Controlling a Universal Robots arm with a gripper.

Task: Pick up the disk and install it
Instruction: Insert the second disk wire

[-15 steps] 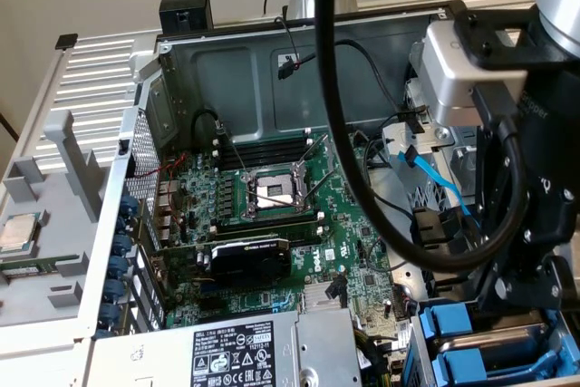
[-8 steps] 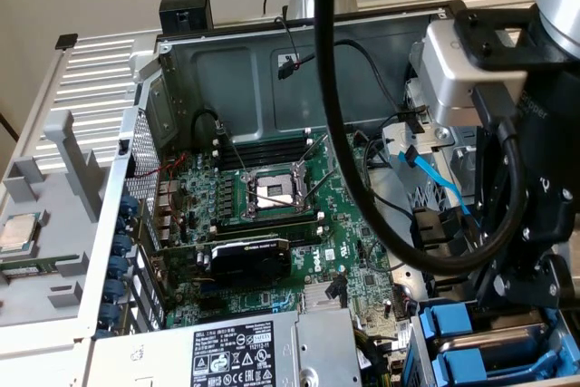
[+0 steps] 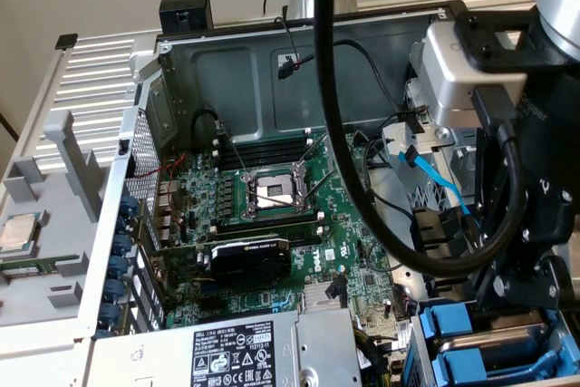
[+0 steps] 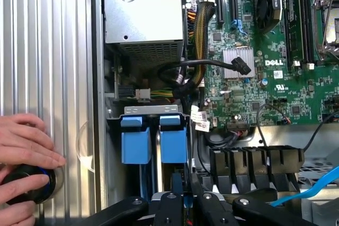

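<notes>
The disk point(image 4: 174, 142) shows as a blue plastic carrier end standing in the drive bay at the case's corner, with a second blue carrier point(image 4: 135, 142) right beside it. My gripper point(image 4: 185, 198) hangs just in front of the disk, its black fingers point(image 4: 173, 200) drawn close together on the disk's near edge. In the exterior view the gripper point(image 3: 512, 307) is low at the right, directly over the blue carriers point(image 3: 450, 324) and the silver drive faces between them. The disk's label is hidden.
A person's hand point(image 4: 24, 149) rests on the ribbed side panel, holding a round black knob point(image 4: 24, 186). The motherboard point(image 3: 272, 224), power supply point(image 4: 143, 19), black cables point(image 4: 212, 67) and a blue SATA cable point(image 3: 435, 178) crowd the case. A processor chip point(image 3: 18, 231) lies at the exterior view's left.
</notes>
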